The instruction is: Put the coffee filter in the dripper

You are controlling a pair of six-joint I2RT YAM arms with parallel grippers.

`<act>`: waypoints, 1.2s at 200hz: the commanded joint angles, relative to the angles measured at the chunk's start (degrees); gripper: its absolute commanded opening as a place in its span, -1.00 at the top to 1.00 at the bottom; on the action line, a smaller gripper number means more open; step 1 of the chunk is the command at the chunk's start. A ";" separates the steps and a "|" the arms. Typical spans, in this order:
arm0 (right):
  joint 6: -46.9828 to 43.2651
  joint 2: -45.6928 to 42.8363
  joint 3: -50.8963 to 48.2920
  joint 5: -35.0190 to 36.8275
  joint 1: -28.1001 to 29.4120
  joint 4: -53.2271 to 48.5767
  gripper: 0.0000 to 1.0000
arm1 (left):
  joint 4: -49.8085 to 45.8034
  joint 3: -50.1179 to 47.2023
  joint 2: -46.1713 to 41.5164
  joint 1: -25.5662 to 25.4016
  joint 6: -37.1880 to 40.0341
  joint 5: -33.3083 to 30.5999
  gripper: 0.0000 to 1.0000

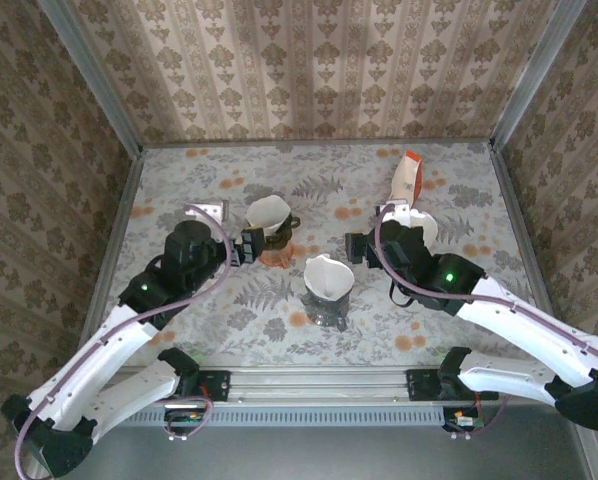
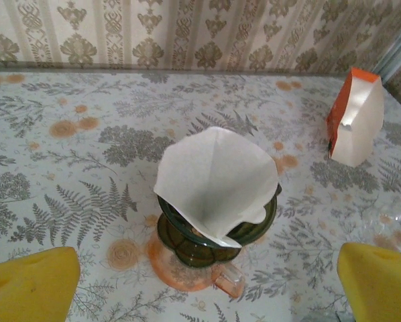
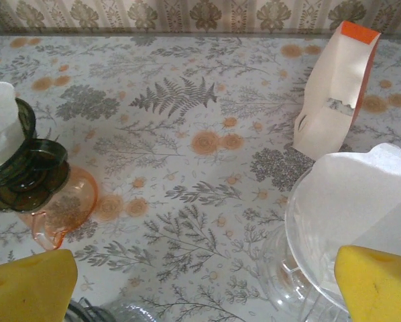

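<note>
Beige damask wallpaper closes in three sides of a table (image 1: 179, 180) covered with a pale cloth printed in grey ferns and orange blossoms. Right of the middle, a white paper coffee filter (image 3: 361, 194) sits opened inside a clear glass dripper (image 3: 301, 268), its wavy edge standing above the glass rim. The right gripper (image 3: 204, 285) hangs just to the left of this dripper with its yellow pads (image 3: 29, 288) spread wide and nothing between them. Its right-hand pad sits close against the filter's near edge; whether they touch cannot be told.

Just beyond that dripper, on the far side, an orange-topped white paper pouch (image 1: 407, 178) stands upright. A small grey mark on its white face is too small to read.

Nearer and in the middle of the table stands a second clear dripper (image 1: 327, 312) with a second white filter (image 1: 327, 275) seated in it.

Left of the middle and farther back, a dark green glass dripper (image 2: 187, 241) holds a third white filter (image 2: 214, 174). It rests on a translucent orange base (image 2: 220, 278) with a small handle. The left gripper (image 2: 204, 285) faces it from the near left side, fingers set wide apart, gripping nothing. Bare cloth lies between the three drippers.
</note>
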 commanded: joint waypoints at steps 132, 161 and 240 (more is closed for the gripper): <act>-9.43 26.72 21.81 -35.97 -8.39 1.39 -0.87 | 7.67 -4.77 8.10 25.19 -10.28 38.47 -0.49; -9.97 33.75 27.74 -38.49 -8.39 0.73 -0.80 | 10.33 -5.73 10.28 26.16 -10.72 39.37 -0.39; -8.59 41.57 33.30 -39.07 -8.30 2.46 -0.60 | 25.15 -7.90 18.09 26.90 -16.09 43.08 0.04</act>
